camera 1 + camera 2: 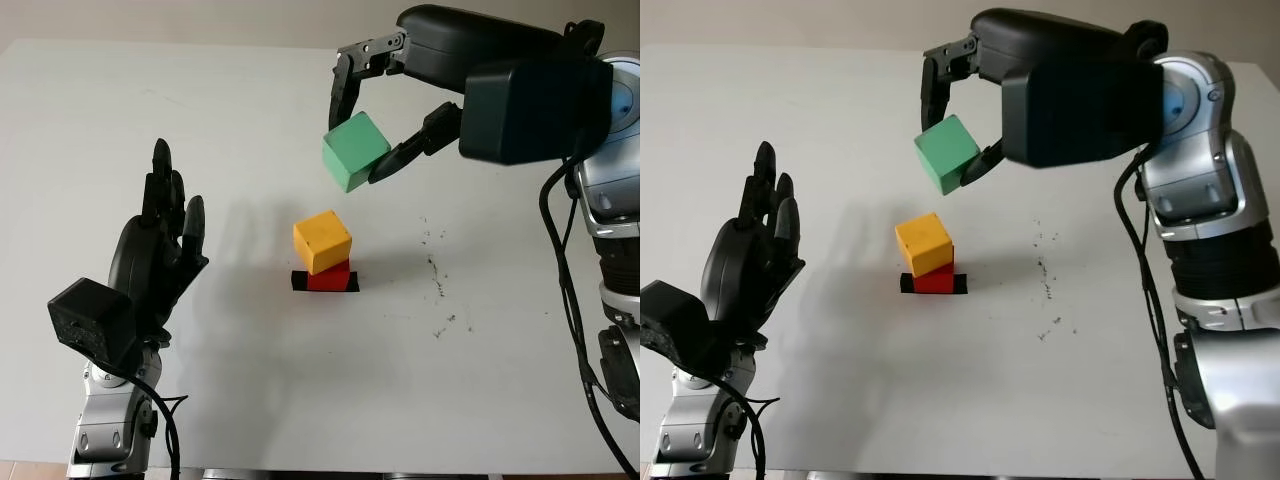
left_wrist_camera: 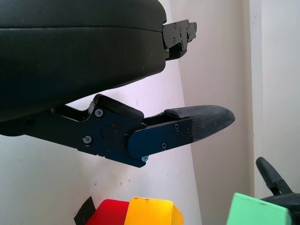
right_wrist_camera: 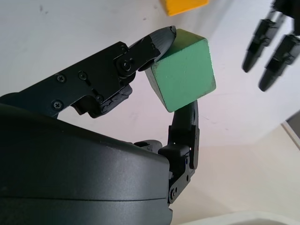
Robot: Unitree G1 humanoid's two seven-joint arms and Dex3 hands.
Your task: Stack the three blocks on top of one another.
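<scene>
Left eye view: right hand [image 1: 375,140] pinches the green wooden cube [image 1: 355,150] midair, above-right of yellow cube [image 1: 322,241] on red cube [image 1: 329,277]. Looks light, rigid, smooth; grip opposite flat faces. Left hand [image 1: 160,250] open, idle.

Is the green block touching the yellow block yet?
Apart. In the left eye view the green block, held in the right hand's fingers, hangs in the air with bare table showing between it and the yellow block.

Green block [image 1: 354,150], yellow block [image 1: 322,240], red block [image 1: 329,277], black patch [image 1: 299,282], white table [image 1: 250,380].
</scene>
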